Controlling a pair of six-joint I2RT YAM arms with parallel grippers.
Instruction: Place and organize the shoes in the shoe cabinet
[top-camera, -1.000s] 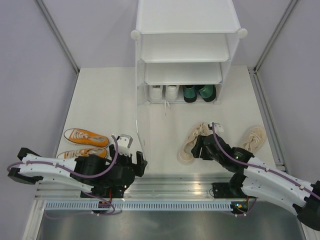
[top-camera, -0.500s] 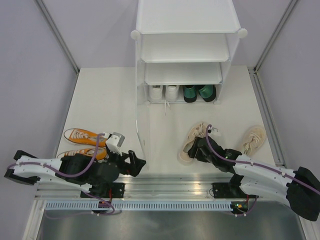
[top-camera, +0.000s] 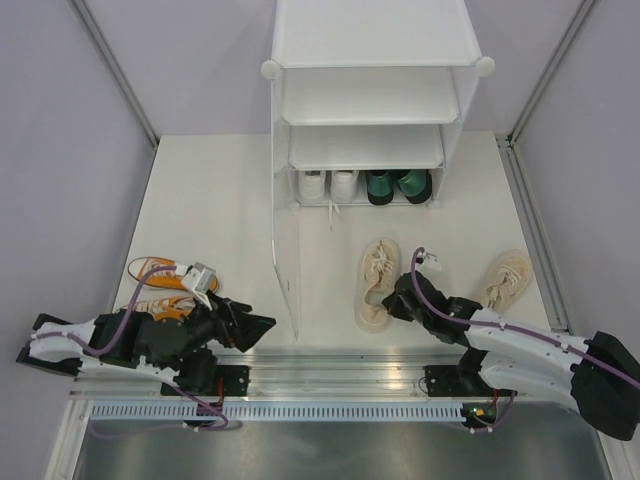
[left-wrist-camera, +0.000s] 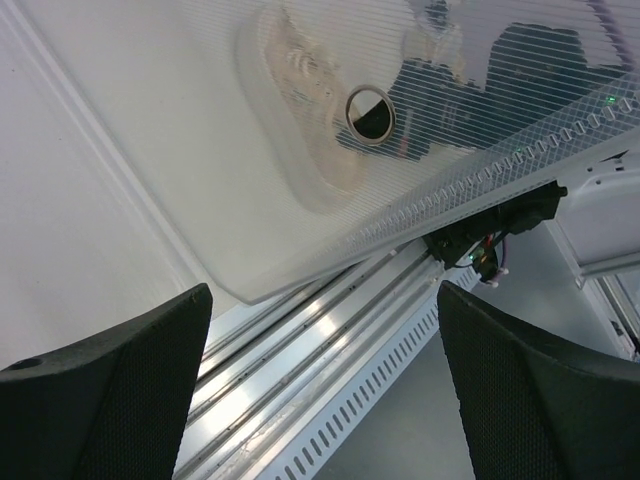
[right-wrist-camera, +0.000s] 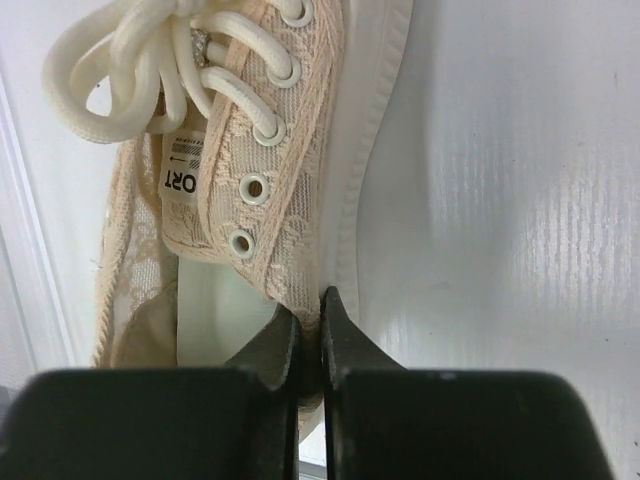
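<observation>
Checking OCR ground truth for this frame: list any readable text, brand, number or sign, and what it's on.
"ORT": printed upside down on the white tongue label inside the cream lace-up fabric sneaker, right wrist view; any further letters are covered by the eyelet flap.
Fine print next to it on the same label: too small to read.
Top and left wrist views: no readable text.

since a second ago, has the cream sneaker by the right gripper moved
Yes. The cream sneaker has swung its far end left, and now points roughly straight at the shoe cabinet instead of angling right.
</observation>
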